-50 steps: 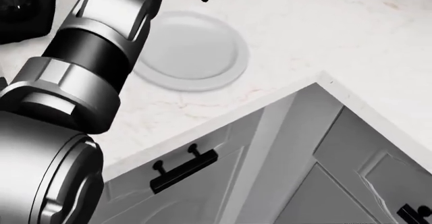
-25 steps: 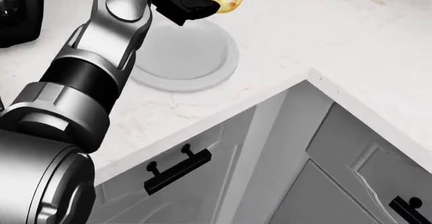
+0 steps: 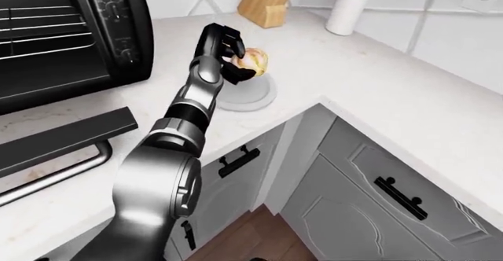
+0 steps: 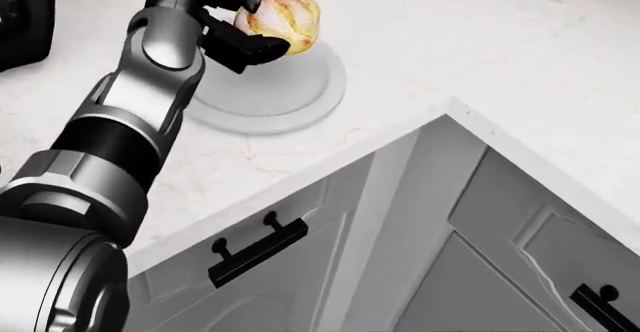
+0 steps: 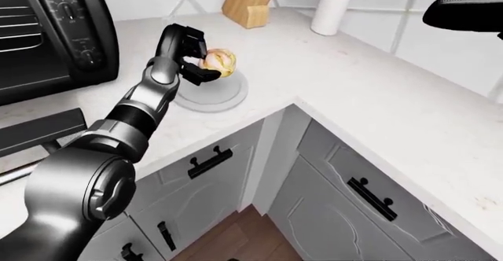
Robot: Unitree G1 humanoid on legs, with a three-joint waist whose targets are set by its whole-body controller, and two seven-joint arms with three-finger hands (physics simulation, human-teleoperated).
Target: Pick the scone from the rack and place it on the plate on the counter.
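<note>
A golden, rounded scone [image 4: 280, 17] hangs just above the top right part of a round pale grey plate [image 4: 290, 103] on the white counter. My left hand [image 4: 247, 26] is shut on the scone, one black finger [image 4: 245, 47] under it and another over its top. The left arm reaches up from the lower left of the head view and hides the plate's left side. The eye views show the scone [image 5: 219, 62] held a little above the plate [image 5: 212, 99]. A dark shape [image 5: 465, 10] at the top right of the right-eye view may be my right hand; its fingers do not show.
A black toaster oven [image 3: 63, 37] stands at the left with its door [image 3: 63, 137] folded down. A wooden knife block [image 3: 263, 4] and a white utensil holder [image 3: 347, 10] stand by the wall. The counter turns an inside corner [image 4: 450, 107] over grey cabinets with black handles [image 4: 255, 249].
My left hand has brought the scone down from the head view's top edge to just over the plate. The picture has shifted slightly left and up.
</note>
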